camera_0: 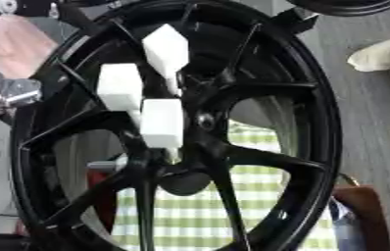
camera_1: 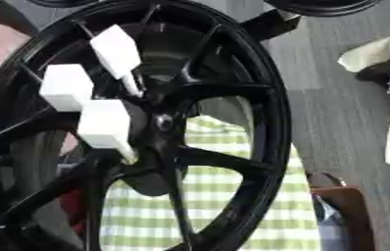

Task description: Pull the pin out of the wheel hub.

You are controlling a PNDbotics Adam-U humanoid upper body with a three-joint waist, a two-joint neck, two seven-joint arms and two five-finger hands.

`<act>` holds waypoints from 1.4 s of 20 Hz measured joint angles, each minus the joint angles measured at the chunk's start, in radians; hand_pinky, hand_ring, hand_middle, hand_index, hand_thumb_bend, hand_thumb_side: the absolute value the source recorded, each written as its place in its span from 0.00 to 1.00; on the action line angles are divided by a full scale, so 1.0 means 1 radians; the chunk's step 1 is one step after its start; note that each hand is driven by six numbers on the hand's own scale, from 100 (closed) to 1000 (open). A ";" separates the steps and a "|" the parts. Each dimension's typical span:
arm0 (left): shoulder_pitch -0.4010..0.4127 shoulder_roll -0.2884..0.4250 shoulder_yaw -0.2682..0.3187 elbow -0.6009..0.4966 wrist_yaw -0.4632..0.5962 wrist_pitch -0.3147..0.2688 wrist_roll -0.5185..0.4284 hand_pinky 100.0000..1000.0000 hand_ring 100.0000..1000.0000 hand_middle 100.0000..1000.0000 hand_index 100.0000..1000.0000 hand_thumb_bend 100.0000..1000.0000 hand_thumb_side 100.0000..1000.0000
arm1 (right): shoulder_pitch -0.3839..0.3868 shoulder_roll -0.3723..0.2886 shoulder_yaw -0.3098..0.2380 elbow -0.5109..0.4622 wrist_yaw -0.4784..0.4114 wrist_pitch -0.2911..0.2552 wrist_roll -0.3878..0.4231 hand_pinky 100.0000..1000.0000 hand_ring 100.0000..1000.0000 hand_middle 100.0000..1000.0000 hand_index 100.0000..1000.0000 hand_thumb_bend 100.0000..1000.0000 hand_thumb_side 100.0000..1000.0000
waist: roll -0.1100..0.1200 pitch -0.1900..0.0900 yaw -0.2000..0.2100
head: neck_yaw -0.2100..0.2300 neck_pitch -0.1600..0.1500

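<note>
A black spoked wheel (camera_0: 314,127) lies flat and fills both views. Three white pins with blocky hexagonal heads stick out of its hub (camera_0: 200,120) toward me. The top pin (camera_0: 166,49) sits highest, a second pin (camera_0: 119,87) is to its lower left, and the third pin (camera_0: 161,122) is lowest, just left of the hub's centre. Their thin white shafts run into the hub. Neither of my hands shows clearly. A silver and black part (camera_0: 10,92) sits at the left edge beside the rim; what it is stays unclear.
A green and white checked cloth (camera_0: 267,206) lies behind the spokes. A brown object (camera_0: 363,215) sits at lower right, and a white cloth (camera_0: 387,54) lies on the grey floor at right. Something red (camera_0: 104,201) shows through the lower-left spokes.
</note>
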 measured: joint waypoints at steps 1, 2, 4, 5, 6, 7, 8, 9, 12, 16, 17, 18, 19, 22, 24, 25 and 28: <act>-0.005 -0.006 -0.008 0.000 -0.017 0.005 -0.007 0.99 0.94 0.83 0.96 0.22 0.58 | 0.000 0.000 0.000 0.000 0.000 0.001 0.000 0.97 0.76 0.61 0.62 0.00 0.72 | 0.001 0.000 0.000 | 0.001 0.000; -0.009 -0.012 -0.015 0.000 -0.031 0.009 -0.015 0.99 0.94 0.83 0.96 0.26 0.63 | 0.000 0.000 0.000 0.000 0.000 0.002 0.001 0.97 0.76 0.61 0.62 0.00 0.72 | 0.001 0.000 0.000 | 0.002 0.000; -0.016 -0.023 -0.027 0.000 -0.051 0.017 -0.031 0.99 0.94 0.83 0.96 0.30 0.67 | 0.001 0.001 0.000 0.000 -0.001 0.003 0.001 0.97 0.76 0.61 0.62 0.00 0.72 | 0.001 0.000 0.000 | 0.002 0.000; -0.021 -0.029 -0.031 0.000 -0.058 0.020 -0.038 0.99 0.94 0.83 0.96 0.31 0.67 | 0.001 0.001 0.000 0.000 -0.001 0.004 0.002 0.97 0.76 0.61 0.62 0.00 0.72 | 0.001 0.000 0.000 | 0.003 0.000; -0.027 -0.034 -0.035 0.000 -0.065 0.024 -0.043 0.99 0.94 0.84 0.96 0.32 0.68 | 0.001 0.001 0.000 0.000 -0.002 0.005 0.002 0.97 0.76 0.61 0.62 0.00 0.72 | 0.001 0.000 0.000 | 0.004 0.001; -0.032 -0.040 -0.039 0.000 -0.071 0.029 -0.048 0.99 0.95 0.84 0.96 0.34 0.71 | 0.001 0.001 0.000 0.000 -0.002 0.005 0.002 0.97 0.76 0.61 0.62 0.00 0.72 | 0.001 0.000 0.000 | 0.005 0.001; -0.037 -0.045 -0.043 0.000 -0.076 0.034 -0.053 0.99 0.95 0.84 0.96 0.34 0.71 | 0.001 0.001 0.000 0.000 -0.002 0.005 0.002 0.97 0.76 0.61 0.62 0.00 0.72 | 0.001 0.000 0.000 | 0.006 0.001; -0.041 -0.049 -0.047 0.000 -0.080 0.039 -0.058 0.99 0.95 0.84 0.96 0.34 0.71 | 0.002 0.001 0.000 0.000 -0.002 0.005 0.002 0.97 0.76 0.61 0.62 0.00 0.72 | 0.001 0.000 0.000 | 0.006 0.001; -0.048 -0.057 -0.053 0.000 -0.087 0.048 -0.067 0.98 0.94 0.84 0.96 0.34 0.74 | 0.002 0.001 0.000 0.000 -0.002 0.005 0.002 0.97 0.76 0.61 0.62 0.00 0.72 | 0.001 -0.001 0.000 | 0.007 0.001; -0.065 -0.076 -0.059 0.000 -0.108 0.075 -0.066 0.98 0.94 0.83 0.96 0.31 0.72 | 0.005 0.004 0.003 0.000 -0.003 0.006 0.003 0.97 0.76 0.61 0.62 0.00 0.73 | 0.001 -0.006 -0.004 | 0.011 0.001; -0.070 -0.082 -0.063 0.000 -0.117 0.086 -0.065 0.98 0.94 0.83 0.95 0.30 0.72 | 0.005 0.006 0.005 0.000 -0.003 0.006 0.003 0.97 0.76 0.61 0.62 0.00 0.73 | 0.000 -0.006 -0.005 | 0.011 0.001; -0.072 -0.088 -0.066 0.000 -0.126 0.098 -0.063 0.97 0.93 0.83 0.95 0.30 0.72 | 0.005 0.009 0.006 0.000 -0.003 0.006 0.003 0.97 0.76 0.61 0.62 0.00 0.73 | 0.000 -0.006 -0.006 | 0.012 0.001; -0.072 -0.092 -0.070 0.000 -0.134 0.110 -0.062 0.97 0.93 0.83 0.95 0.29 0.72 | 0.005 0.009 0.006 0.000 -0.003 0.006 0.003 0.97 0.76 0.61 0.62 0.00 0.73 | 0.000 -0.006 -0.006 | 0.013 0.001; -0.073 -0.102 -0.079 0.000 -0.148 0.136 -0.062 0.96 0.93 0.81 0.95 0.29 0.73 | 0.005 0.010 0.006 0.000 -0.003 0.007 0.004 0.97 0.76 0.61 0.62 0.00 0.73 | -0.003 -0.006 -0.007 | 0.016 0.001; -0.074 -0.106 -0.083 0.000 -0.153 0.146 -0.066 0.96 0.92 0.80 0.94 0.29 0.74 | 0.005 0.011 0.006 0.000 -0.003 0.007 0.004 0.97 0.76 0.61 0.62 0.00 0.73 | -0.003 -0.006 -0.007 | 0.019 0.001; -0.074 -0.107 -0.085 0.000 -0.154 0.150 -0.068 0.95 0.92 0.79 0.94 0.29 0.75 | 0.005 0.012 0.006 0.000 -0.003 0.008 0.005 0.97 0.76 0.61 0.62 0.00 0.73 | -0.003 -0.006 -0.007 | 0.020 0.001; -0.077 -0.113 -0.088 0.000 -0.155 0.161 -0.079 0.94 0.91 0.77 0.92 0.30 0.78 | 0.005 0.016 0.006 0.000 -0.003 0.008 0.005 0.97 0.76 0.61 0.62 0.00 0.73 | -0.003 -0.006 -0.008 | 0.023 0.001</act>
